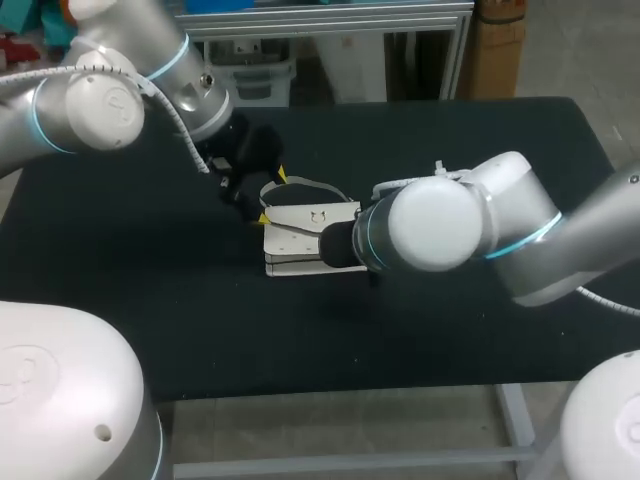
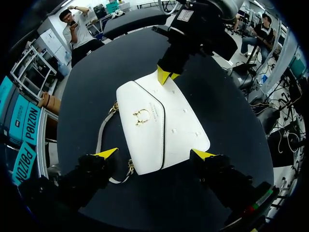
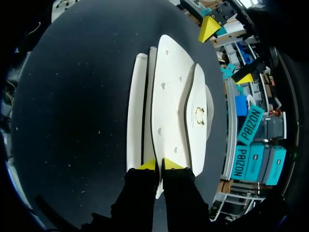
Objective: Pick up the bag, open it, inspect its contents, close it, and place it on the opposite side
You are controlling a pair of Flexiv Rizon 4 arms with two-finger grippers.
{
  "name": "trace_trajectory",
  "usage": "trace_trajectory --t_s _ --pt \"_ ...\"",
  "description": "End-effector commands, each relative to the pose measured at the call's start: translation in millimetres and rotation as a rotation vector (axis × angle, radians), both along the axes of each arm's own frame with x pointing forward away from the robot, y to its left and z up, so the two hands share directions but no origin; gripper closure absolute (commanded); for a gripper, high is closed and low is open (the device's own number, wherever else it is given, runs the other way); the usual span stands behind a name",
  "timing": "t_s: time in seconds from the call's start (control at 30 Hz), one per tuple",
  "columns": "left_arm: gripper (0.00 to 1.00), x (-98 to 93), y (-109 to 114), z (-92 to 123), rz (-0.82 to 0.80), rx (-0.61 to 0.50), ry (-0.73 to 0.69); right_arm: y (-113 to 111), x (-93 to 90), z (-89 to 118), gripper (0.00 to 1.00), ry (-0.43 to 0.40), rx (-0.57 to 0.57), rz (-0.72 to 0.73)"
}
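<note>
On the counter (image 1: 150, 300), pinches the flat, unopened bag (image 1: 295, 240) with right claw (image 3: 159, 165), left claw (image 2: 154, 154) splayed around it (lift, inspection, transfer all ahead).

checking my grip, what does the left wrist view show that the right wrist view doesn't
Only the left wrist view: the bag with its flap face-on, gold chain links, and the left gripper open, straddling it. Only the right wrist view: the bag's stacked panels edge-on, the right gripper shut on one edge. Both: the white bag on the black table, its gold clasp, and the other arm's gripper at the far end.
</note>
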State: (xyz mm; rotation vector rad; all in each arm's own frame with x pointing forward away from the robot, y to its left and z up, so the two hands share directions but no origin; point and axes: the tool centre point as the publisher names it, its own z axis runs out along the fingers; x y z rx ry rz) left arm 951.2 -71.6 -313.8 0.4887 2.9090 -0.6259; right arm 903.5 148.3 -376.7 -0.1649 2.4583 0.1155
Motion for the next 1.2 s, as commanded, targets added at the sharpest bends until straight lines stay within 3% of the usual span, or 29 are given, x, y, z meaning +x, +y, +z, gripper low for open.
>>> trace_trajectory --t_s 0.03,0.47,0.73,0.9,1.07,1.2 --pt "0.0 0.1 0 -1 0.0 -0.002 -0.001 0 -1.0 -2 1.0 -0.005 0.002 0.0" --pt "0.0 0.1 0 -1 0.0 -0.002 -0.001 0 -1.0 -2 1.0 -0.005 0.002 0.0" --pt "0.0 -46.2 -13 12 -0.028 -0.016 -0.233 0 -1.0 -2 1.0 -0.005 0.002 0.0" --pt "0.0 -63.5 -20 11 -0.027 -0.038 -0.347 0 -1.0 -2 1.0 -0.005 0.002 0.0" --pt "0.0 -73.0 -29 -2 -0.037 -0.037 -0.432 0 -1.0 -2 1.0 -0.005 0.002 0.0" --pt "0.0 -69.1 -33 -10 -0.039 -0.048 -0.481 0 -1.0 -2 1.0 -0.005 0.002 0.0"
